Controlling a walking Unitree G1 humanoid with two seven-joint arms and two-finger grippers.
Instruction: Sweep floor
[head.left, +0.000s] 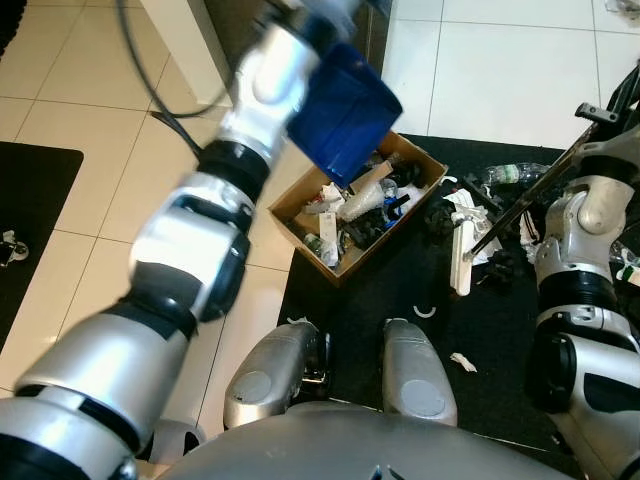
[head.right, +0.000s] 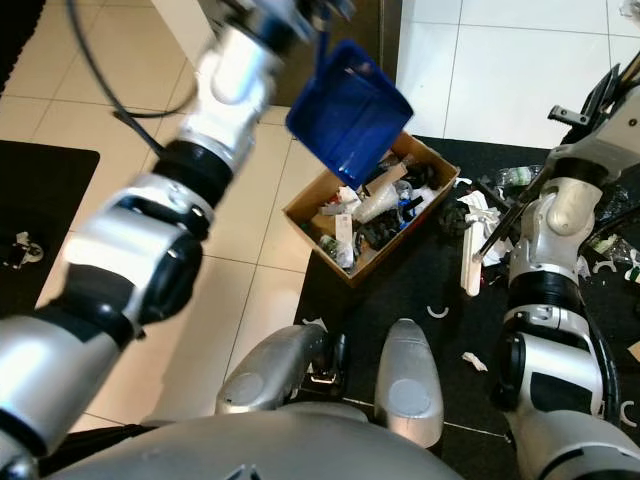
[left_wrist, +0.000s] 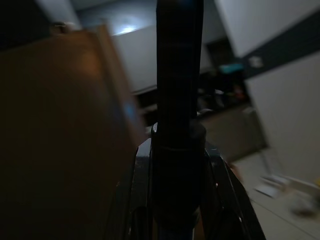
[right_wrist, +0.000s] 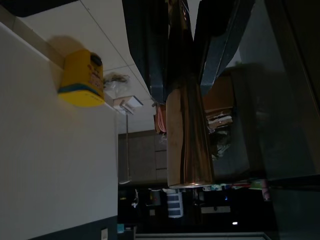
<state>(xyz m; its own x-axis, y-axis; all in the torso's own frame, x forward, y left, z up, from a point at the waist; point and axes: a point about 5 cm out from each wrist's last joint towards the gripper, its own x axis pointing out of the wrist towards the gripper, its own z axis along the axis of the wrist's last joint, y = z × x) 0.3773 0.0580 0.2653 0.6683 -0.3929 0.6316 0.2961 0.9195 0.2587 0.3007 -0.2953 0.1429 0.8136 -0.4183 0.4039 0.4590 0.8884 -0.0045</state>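
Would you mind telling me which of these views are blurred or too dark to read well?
Left and right eye views: well lit, but the raised left arm and blue dustpan are motion-blurred, while the cardboard box of rubbish stays fairly sharp. Left wrist view: dim and soft, the dark handle close up. Right wrist view: dark, though the yellow container reads clearly.

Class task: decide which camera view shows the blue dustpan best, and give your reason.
The right eye view: the blue dustpan appears whole, tilted over the cardboard box of rubbish, fairly sharp. The left eye view shows it too, slightly more blurred. The left wrist view shows a dark handle; the right wrist view doesn't help.
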